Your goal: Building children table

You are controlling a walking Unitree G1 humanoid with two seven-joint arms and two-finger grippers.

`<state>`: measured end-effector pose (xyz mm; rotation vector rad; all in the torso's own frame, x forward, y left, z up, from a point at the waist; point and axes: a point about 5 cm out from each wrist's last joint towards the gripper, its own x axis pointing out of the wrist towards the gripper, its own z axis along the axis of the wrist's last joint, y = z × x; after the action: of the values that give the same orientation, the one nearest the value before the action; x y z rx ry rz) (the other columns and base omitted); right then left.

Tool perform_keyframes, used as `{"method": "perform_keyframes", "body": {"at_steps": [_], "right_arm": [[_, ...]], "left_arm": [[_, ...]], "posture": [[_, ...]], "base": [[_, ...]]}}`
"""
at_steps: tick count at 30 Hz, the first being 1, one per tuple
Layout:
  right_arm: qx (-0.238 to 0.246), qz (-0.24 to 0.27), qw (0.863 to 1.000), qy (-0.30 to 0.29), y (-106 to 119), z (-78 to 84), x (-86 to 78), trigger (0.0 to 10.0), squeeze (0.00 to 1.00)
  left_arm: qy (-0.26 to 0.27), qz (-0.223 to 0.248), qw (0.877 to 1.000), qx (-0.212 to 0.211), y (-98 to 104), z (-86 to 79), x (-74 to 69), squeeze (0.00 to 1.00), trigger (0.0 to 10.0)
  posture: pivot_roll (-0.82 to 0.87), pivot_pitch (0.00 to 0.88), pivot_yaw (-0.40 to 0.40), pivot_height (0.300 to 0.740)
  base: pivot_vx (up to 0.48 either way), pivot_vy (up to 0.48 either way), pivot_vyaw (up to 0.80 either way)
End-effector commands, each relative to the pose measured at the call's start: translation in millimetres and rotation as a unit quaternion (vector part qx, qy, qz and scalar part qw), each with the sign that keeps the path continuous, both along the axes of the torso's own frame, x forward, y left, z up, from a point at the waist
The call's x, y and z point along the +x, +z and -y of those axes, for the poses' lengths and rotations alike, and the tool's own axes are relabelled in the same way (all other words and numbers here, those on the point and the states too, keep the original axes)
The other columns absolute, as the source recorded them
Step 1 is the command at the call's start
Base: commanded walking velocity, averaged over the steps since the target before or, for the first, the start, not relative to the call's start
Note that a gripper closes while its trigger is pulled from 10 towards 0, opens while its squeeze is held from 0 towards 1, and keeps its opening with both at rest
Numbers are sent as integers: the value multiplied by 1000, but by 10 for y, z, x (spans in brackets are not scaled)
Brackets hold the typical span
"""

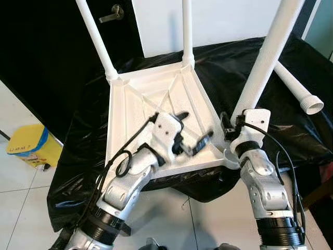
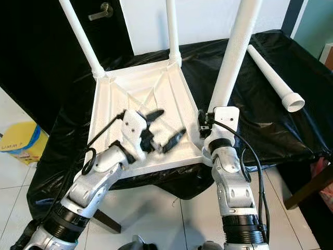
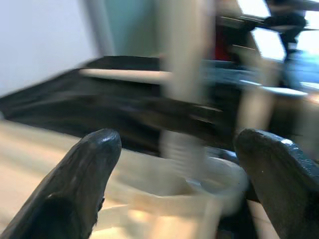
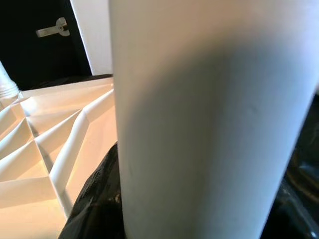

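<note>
Black sheeting (image 1: 291,130) drapes the worktop, w/ a dark door (image 1: 47,47) and white wall behind. Risk first: the leg (image 1: 263,62) at the near-right corner looks only partly seated and leans a bit; if the right arm lets go or twists off-axis, it could likely cross-thread, pop out of the socket or tip, and the upturned tabletop (image 1: 135,114) could slide on the slick sheeting since nothing pins it. Right pincer (image 1: 235,125) sits at the base of that leg, apparently clamped round it just above the corner socket; the right wrist view has the white tube right up against the lens, though the fingers themselves are hidden. Left pincer (image 1: 195,133) hovers over the ribbed underside near the same corner, fingers spread wide, holding nothing, aimed toward the socket. Outward: two more legs stand upright at the far corners, far-left leg (image 1: 96,36) & far-right leg (image 1: 187,31). A spare leg (image 1: 296,88) lies loose on the sheeting to the right. Yellow container (image 1: 27,145) on the floor at left.
</note>
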<state>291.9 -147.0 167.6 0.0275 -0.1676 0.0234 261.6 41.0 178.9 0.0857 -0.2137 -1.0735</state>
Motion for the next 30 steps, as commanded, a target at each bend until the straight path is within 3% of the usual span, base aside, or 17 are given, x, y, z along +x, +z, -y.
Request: {"method": "perform_keyframes", "body": {"at_steps": [1,12,30], "right_arm": [[3,11,1000,5,28,-27,-45,10000,0],[-31,3,999,21,-64,-29,-195,10000,0],[-61,-16,997,41,-215,-65,-253,10000,0]], "left_arm": [[-36,-13,999,12,-42,-3,-72,0,10000],[-62,-39,997,26,-120,-32,-175,0,10000],[-66,-48,996,20,-92,-52,-179,0,10000]], "posture": [[-142,32,81,740],[-146,40,73,740],[-145,38,67,740]], "base": [[0,0,0],[0,0,0],[0,0,0]]}}
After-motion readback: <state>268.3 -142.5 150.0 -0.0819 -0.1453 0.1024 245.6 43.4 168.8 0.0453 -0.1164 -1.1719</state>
